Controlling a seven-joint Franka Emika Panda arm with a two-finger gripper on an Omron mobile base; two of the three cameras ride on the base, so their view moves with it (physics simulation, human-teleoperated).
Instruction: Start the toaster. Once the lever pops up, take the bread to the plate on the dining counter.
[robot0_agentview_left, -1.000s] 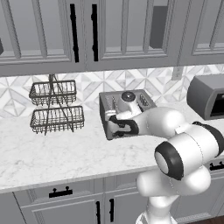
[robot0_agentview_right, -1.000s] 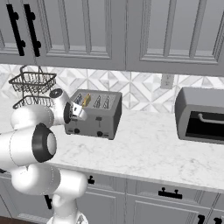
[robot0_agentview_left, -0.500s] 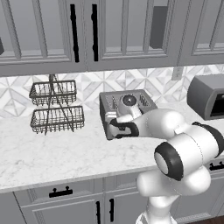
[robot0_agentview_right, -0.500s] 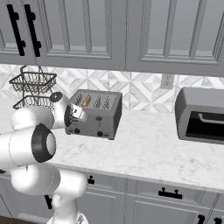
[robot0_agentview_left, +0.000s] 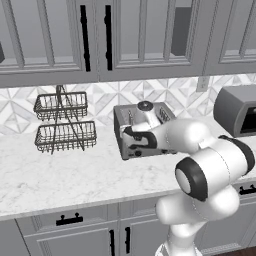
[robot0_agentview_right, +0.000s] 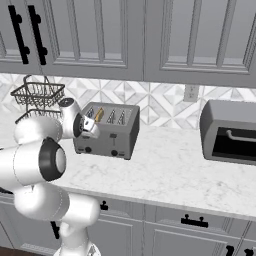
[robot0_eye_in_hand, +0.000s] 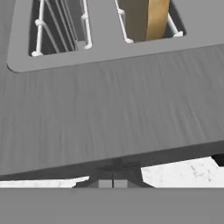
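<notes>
The grey four-slot toaster (robot0_agentview_left: 121, 122) (robot0_agentview_right: 117, 137) stands on the marble wall counter against the tiled wall. An orange-brown bread (robot0_agentview_right: 99, 115) (robot0_eye_in_hand: 151, 17) slice sits upright in its second slot from the left. My gripper (robot0_agentview_left: 129, 135) (robot0_agentview_right: 94, 131) (robot0_eye_in_hand: 113, 182) is shut, fingertips together, pressed low against the left part of the toaster's (robot0_eye_in_hand: 109, 109) front edge with nothing held. The hand hides the left lever. The plate and the dining counter are out of view.
A two-tier black wire basket (robot0_agentview_left: 64, 122) (robot0_agentview_right: 37, 95) stands left of the toaster. A larger grey microwave-like box (robot0_agentview_left: 237, 110) (robot0_agentview_right: 230, 132) sits to the right. Grey cabinets hang above the counter (robot0_agentview_left: 60, 175), and bare marble lies between toaster and box.
The hand has crept slightly higher along the toaster's front. The gripper stays shut, and the bread and toaster have not moved.
</notes>
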